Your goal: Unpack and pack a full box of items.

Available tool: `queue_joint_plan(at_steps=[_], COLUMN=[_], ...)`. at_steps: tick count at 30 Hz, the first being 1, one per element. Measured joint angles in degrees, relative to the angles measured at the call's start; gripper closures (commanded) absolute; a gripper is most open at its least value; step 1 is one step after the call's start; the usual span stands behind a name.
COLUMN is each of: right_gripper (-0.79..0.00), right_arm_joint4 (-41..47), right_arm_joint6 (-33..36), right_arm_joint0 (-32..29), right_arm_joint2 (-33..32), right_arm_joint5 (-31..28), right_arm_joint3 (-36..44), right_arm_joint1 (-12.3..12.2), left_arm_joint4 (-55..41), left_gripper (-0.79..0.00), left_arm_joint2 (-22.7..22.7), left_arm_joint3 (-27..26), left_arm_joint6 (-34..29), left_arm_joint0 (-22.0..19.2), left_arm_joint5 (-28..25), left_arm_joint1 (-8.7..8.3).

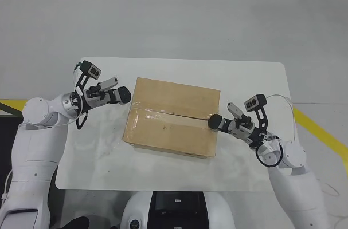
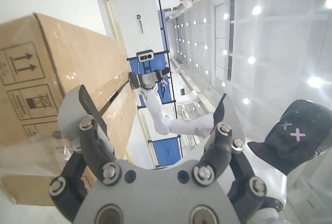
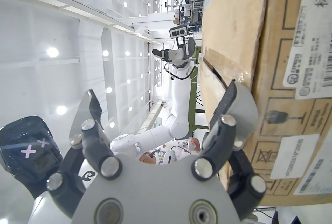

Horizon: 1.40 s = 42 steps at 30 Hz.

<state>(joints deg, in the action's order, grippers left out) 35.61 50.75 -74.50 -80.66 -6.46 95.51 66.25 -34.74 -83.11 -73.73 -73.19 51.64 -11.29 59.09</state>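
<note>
Box (image 1: 172,117): brown cardboard, on the white table (image 1: 105,166) about mid-table, turned a little off square to the table edges. Both top flaps are down and meet along a centre seam (image 1: 168,114) with glossy clear tape over it. Box is closed; contents not visible.

Left gripper (image 1: 125,94): at the left end of the box, level with its top edge. In the left wrist view the gripper (image 2: 153,98) is spread wide with nothing between the fingers. One finger (image 2: 89,105) overlaps the box (image 2: 85,54) at the upper edge of the end face, which carries printed handling symbols (image 2: 23,64). Contact with the cardboard cannot be told.

Right gripper (image 1: 215,122): at the opposite end, right by the end of the seam. In the right wrist view the gripper (image 3: 160,92) is likewise spread and holds nothing. One finger (image 3: 228,103) sits just beside the box (image 3: 233,28) corner, where the top face meets the end face. That end face carries white stickers (image 3: 301,155). Whether the finger touches is unclear.

The two grippers face each other across the length of the box, one at each end of the taped seam
</note>
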Motion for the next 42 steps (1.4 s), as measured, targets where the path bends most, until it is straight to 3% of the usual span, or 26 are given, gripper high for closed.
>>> queue_joint_plan(at_steps=[20,28,31,38,42], right_gripper=[-0.785,-0.785,-0.785,-0.785,-0.785], right_arm_joint4=[-0.89,-0.89,-0.89,-0.89,-0.89], right_arm_joint6=[-0.53,-0.53,-0.53,-0.53,-0.53], right_arm_joint0=[1.31,1.31,1.31,1.31,1.31], right_arm_joint2=[0.27,0.27,0.27,0.27,0.27], right_arm_joint5=[1.1,1.1,1.1,1.1,1.1], right_arm_joint3=[-0.56,-0.56,-0.56,-0.56,-0.56], right_arm_joint1=[-0.08,-0.08,-0.08,-0.08,-0.08], left_arm_joint4=[0.01,1.41,3.72,6.54,7.6], left_gripper=[-0.785,-0.785,-0.785,-0.785,-0.785], left_arm_joint2=[0.06,-2.06,-3.76,-8.96,-9.61], left_arm_joint3=[-0.04,-2.78,-3.11,-5.33,-6.55], left_arm_joint6=[-0.03,6.54,6.22,1.91,0.24], left_arm_joint0=[0.01,2.84,4.64,13.0,17.02], left_arm_joint5=[0.03,0.74,0.49,2.75,4.15], left_arm_joint1=[0.01,-0.43,-1.0,-2.62,-3.07])
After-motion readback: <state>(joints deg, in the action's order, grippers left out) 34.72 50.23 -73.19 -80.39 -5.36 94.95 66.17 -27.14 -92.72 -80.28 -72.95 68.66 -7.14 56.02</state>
